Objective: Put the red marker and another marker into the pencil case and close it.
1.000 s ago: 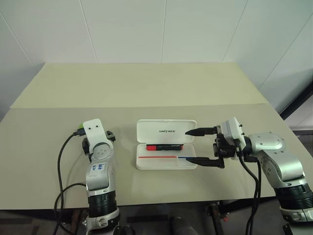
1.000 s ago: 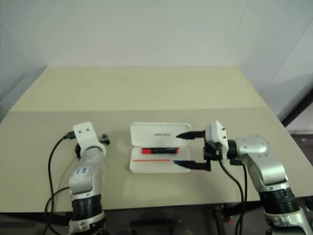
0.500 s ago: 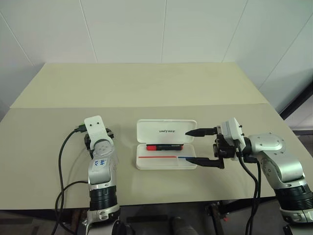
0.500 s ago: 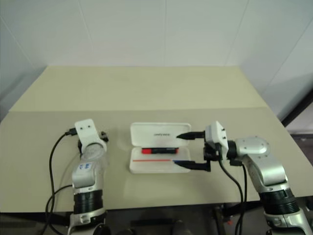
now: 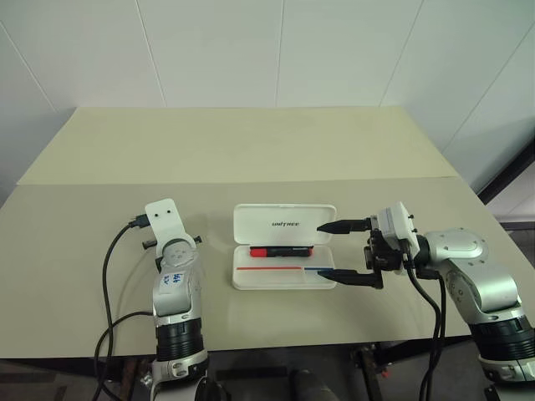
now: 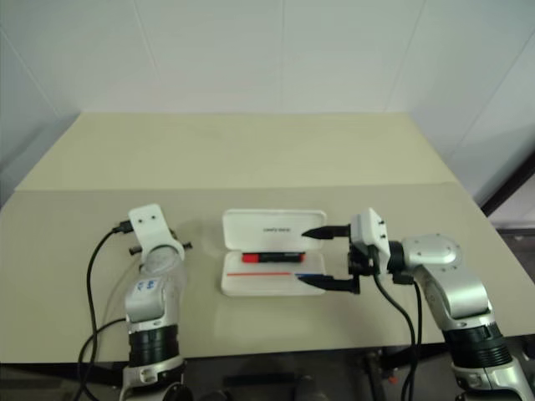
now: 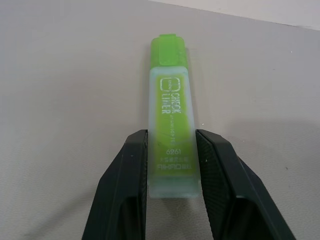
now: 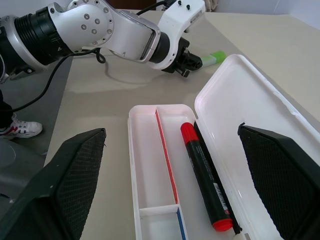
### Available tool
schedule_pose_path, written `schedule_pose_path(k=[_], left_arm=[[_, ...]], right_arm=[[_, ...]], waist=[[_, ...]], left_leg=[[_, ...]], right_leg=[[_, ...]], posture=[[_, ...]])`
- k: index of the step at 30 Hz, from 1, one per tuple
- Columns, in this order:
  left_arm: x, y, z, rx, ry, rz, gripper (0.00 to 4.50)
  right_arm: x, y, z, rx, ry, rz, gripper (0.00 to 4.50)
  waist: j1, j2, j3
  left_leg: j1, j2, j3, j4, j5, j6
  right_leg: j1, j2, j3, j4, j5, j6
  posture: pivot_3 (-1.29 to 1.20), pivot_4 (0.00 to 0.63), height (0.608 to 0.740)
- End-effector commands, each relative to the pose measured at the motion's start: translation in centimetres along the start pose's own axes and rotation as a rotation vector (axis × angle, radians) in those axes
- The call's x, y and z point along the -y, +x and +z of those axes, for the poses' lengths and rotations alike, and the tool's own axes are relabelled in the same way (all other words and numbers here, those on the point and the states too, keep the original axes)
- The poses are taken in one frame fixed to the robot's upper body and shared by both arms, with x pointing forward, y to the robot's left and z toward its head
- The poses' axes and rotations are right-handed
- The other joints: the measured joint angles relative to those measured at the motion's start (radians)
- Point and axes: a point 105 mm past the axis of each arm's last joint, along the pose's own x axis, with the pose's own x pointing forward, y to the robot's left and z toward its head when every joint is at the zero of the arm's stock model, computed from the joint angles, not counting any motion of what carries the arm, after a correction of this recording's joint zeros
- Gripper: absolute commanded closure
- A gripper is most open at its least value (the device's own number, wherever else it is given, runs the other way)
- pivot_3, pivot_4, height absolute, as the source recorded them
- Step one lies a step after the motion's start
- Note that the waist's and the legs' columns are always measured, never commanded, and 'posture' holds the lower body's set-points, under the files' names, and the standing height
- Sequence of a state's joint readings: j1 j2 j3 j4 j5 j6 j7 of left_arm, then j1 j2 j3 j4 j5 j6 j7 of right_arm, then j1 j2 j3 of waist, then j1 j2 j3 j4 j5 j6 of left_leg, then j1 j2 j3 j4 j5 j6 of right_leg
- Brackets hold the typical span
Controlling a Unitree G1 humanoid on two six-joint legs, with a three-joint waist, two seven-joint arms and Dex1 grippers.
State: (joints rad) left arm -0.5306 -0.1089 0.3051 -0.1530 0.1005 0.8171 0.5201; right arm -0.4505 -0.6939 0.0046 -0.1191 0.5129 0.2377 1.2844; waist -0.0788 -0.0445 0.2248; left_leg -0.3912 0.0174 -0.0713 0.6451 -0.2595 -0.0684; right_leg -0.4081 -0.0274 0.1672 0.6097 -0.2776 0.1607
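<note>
With 1 marker, the red marker (image 8: 205, 175), already in the open pencil case (image 8: 150, 200), the left gripper (image 7: 172, 172) clasps the green marker (image 7: 171, 125) between its 2 fingers, the right gripper (image 5: 338, 249) gaping beside the case; next: lifting it across.

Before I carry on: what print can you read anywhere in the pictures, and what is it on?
"UNITREE": dark logo on the open lid of the pencil case.
"CHECK LINER": green marker, between the left gripper fingers.
"6261": same marker, lower down; the line beneath is too small.
Blue handwriting on a left-arm sticker: unreadable.
</note>
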Motion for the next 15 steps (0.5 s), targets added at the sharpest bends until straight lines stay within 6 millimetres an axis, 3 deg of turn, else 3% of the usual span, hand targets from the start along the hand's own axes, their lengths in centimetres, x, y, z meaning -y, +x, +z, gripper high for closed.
schedule_pose_path(k=[1, 15], left_arm=[[-0.5, -0.5, 0.2, 0.02, -0.039, -0.024, 3.33], [-0.5, -2.5, 5.9, 0.36, 0.04, -0.49, 3.33]], right_arm=[[-0.1, 0.0, 0.9, 0.02, -0.046, 0.003, 0.0], [0.2, 0.0, 0.8, 0.023, -0.054, -0.004, 0.0]], waist=[[0.0, 0.0, 0.0], [-0.002, 0.0, 0.0]], left_leg=[[0.0, 0.0, 0.0, 0.0, 0.0, 0.0], [0.0, 0.0, 0.0, 0.0, 0.0, 0.0]], right_leg=[[0.0, 0.0, 0.0, 0.0, 0.0, 0.0], [0.0, 0.0, 0.0, 0.0, 0.0, -0.001]], posture=[[0.0, 0.15, 0.74], [0.0, 0.15, 0.74]])
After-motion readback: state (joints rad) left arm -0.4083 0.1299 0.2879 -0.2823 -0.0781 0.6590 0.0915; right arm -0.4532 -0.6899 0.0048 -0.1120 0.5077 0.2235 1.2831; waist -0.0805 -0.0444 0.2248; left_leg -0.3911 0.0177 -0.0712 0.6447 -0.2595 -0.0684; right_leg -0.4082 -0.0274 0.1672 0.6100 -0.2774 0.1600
